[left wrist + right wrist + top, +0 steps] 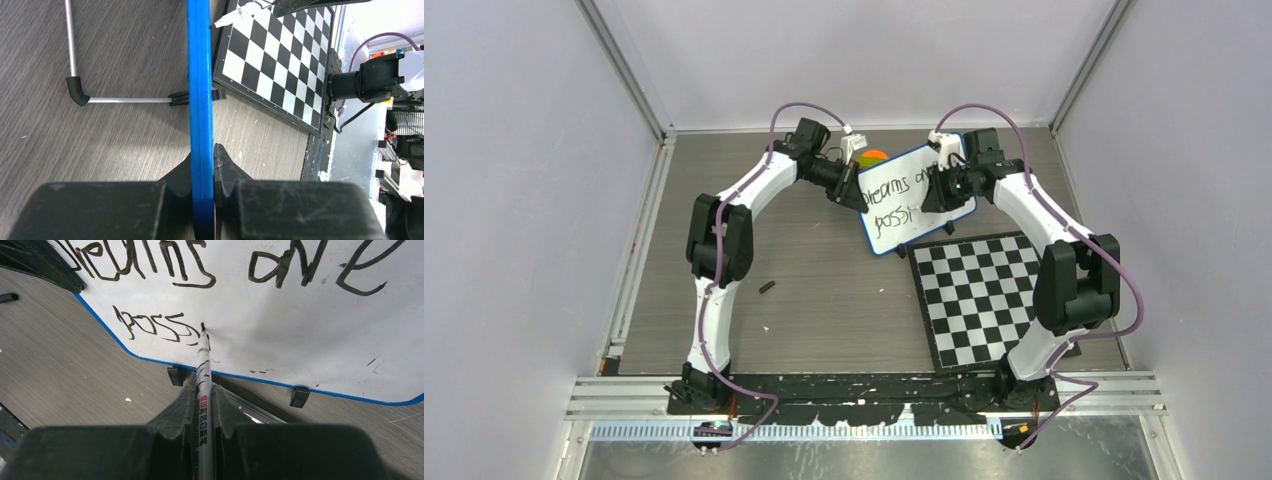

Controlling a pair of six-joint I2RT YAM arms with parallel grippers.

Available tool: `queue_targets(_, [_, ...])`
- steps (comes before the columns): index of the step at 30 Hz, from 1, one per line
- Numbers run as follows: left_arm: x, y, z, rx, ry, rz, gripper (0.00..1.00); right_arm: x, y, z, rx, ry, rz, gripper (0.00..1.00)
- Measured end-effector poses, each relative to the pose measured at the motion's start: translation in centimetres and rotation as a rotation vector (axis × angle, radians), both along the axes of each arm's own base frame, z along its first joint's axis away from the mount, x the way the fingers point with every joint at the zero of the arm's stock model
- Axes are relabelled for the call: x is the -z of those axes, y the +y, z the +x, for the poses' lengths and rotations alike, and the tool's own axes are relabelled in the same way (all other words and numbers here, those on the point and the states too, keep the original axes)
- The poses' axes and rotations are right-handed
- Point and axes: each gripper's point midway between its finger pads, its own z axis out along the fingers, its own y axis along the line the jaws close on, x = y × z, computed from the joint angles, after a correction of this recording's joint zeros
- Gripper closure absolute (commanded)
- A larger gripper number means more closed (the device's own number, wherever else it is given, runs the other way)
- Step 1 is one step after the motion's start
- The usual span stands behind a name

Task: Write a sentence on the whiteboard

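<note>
The whiteboard (pixel 902 215), white with a thin blue rim, stands tilted at the back middle of the table. My left gripper (pixel 852 197) is shut on its left edge; in the left wrist view the blue rim (pixel 200 75) runs edge-on between the fingers (pixel 226 167). My right gripper (pixel 936 190) is shut on a grey marker (pixel 203 390), whose tip touches the board face (pixel 300 330). The sentence (pixel 165 270) reads "Dreams are" on the upper line and "poss" (pixel 155 326) on the lower line, with the tip at the end of that word.
A black-and-white checkered board (pixel 979 295) lies flat at the front right of the whiteboard. A small black cap (pixel 767 288) lies on the table left of centre. An orange and green object (pixel 873 156) sits behind the whiteboard. The board's metal stand (pixel 75 90) rests on the table.
</note>
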Motion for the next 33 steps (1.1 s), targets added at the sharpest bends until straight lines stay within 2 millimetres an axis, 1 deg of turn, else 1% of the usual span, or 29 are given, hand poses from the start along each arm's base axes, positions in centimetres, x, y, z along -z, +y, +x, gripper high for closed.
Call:
queue_targets(3, [0.0,0.0,0.0,0.001,-0.001,0.0,1.0,-0.4,-0.3,0.0,0.006,-0.006,0.002,1.0])
queue_targets(8, [0.0,0.0,0.0,0.002,-0.003,0.0,1.0,-1.8,-0.9,0.1,0.021,-0.045,0.009,1.0])
queue_targets(16, [0.0,-0.1,0.0,0.003,-0.003,-0.001,1.0,-2.6,-1.1,0.8,0.031,-0.07,0.013,1.0])
queue_targets(18, [0.0,-0.1,0.0,0.003,-0.003,-0.001,1.0,-2.5,-1.1,1.1,0.031,-0.071,0.014,1.0])
queue_targets(23, [0.0,-0.1,0.0,0.001,-0.001,0.001,1.0,-1.4,-1.0,1.6,0.031,-0.051,0.01,1.0])
queue_targets(30, [0.0,0.0,0.0,-0.003,0.002,0.003,1.0,-0.6,-1.1,1.2,0.03,-0.034,0.006,1.0])
queue_targets(33, [0.0,0.0,0.0,-0.004,0.005,0.003,1.0,0.5,-1.3,0.4,0.031,-0.005,0.0,1.0])
